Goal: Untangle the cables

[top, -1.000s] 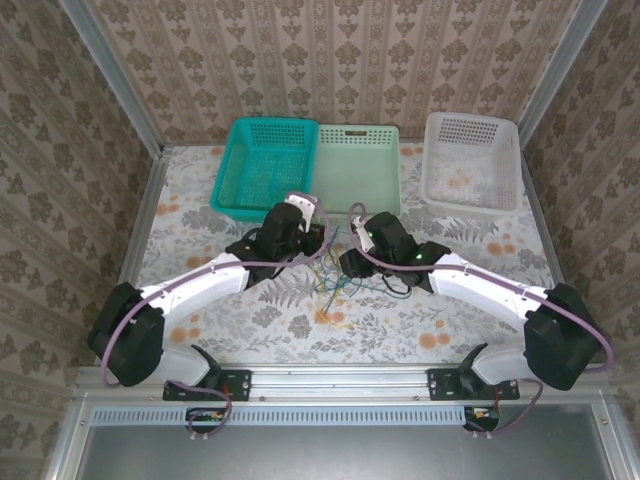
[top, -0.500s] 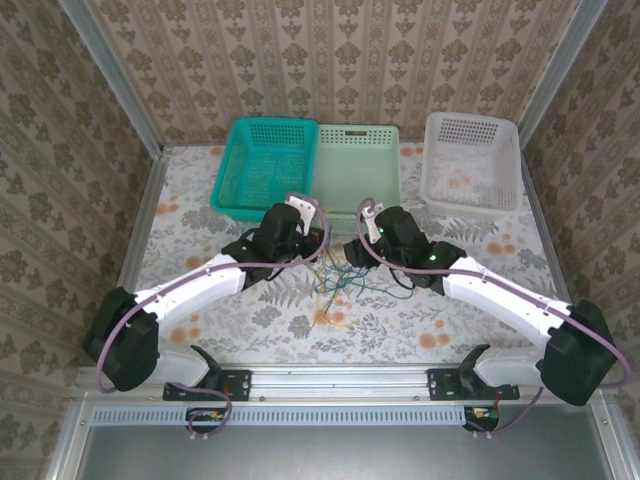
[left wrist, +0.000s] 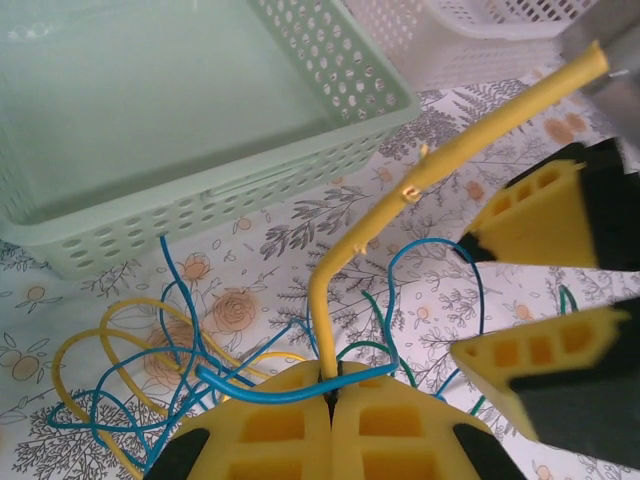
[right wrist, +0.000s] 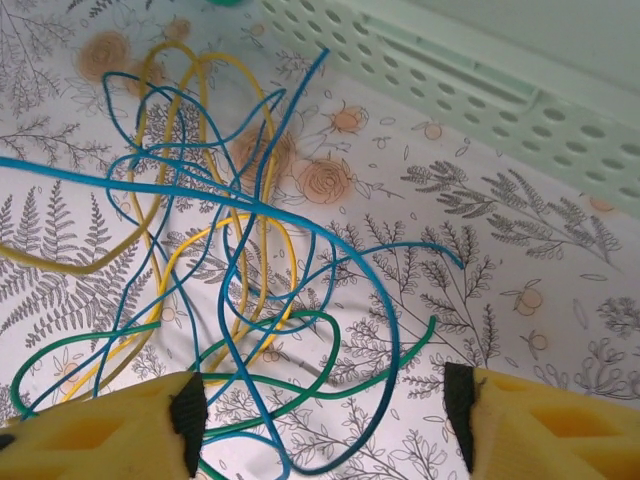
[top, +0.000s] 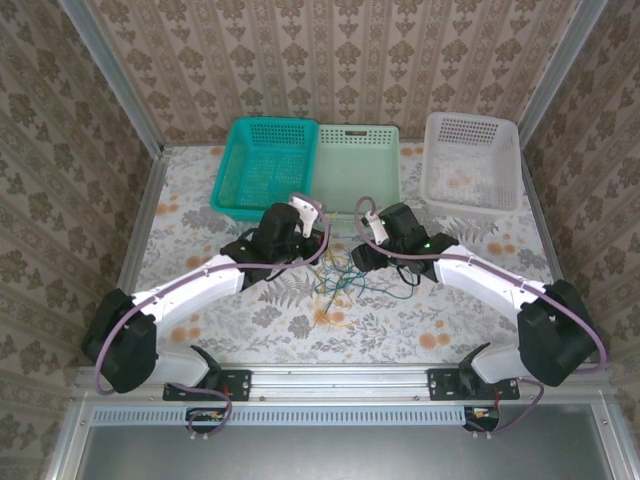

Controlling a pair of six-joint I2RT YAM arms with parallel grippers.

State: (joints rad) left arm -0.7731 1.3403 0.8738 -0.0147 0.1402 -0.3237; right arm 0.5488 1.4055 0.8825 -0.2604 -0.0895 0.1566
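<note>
Floral tabletop (top: 190, 215), wallpaper all round, and we're mid-knot. The cables (top: 343, 283) sit in a loose heap just ahead of both sets of fingertips, between the two arms and on our side of the pale green basket (top: 358, 170). Our left gripper (left wrist: 333, 388) is pinched fully closed on the yellow cable (left wrist: 365, 235). That strand rises stiffly out of the pads and slants away toward the right gripper (top: 363, 256). The right one is spread wide with nothing in it. From its wrist cam the heap lies flat on the table, right under and ahead of the gap between its fingers (right wrist: 100, 435). So we reckon the right arm is the one to grab next, then pull along that yellow line, away from the left pads. Compared with a second back, the right jaws have opened up a lot and that arm has shifted a little. The left looks much the same.
</note>
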